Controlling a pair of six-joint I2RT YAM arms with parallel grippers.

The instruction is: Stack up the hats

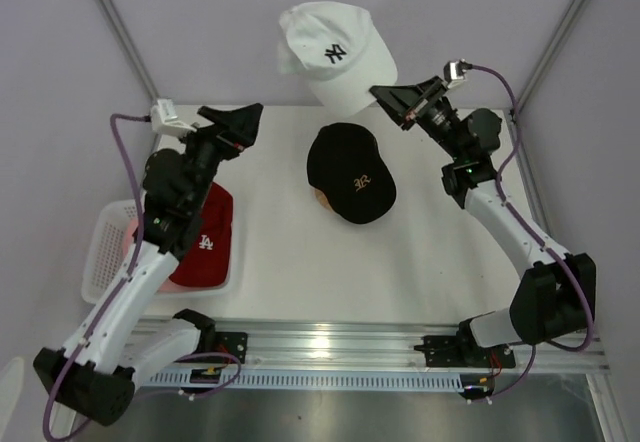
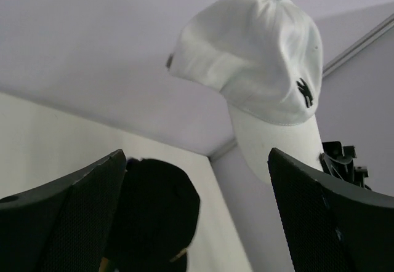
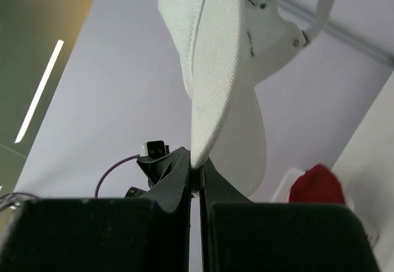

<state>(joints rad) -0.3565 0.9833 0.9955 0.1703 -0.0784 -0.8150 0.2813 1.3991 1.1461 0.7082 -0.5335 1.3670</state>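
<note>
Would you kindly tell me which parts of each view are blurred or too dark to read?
Top view: evenly lit, sharp, the white cap crisp. Left wrist view: the black cap is soft behind the dark left gripper. Right wrist view: the red cap is blurred; the right gripper is nearly black.

NY on white cap; LA on red cap.
</note>
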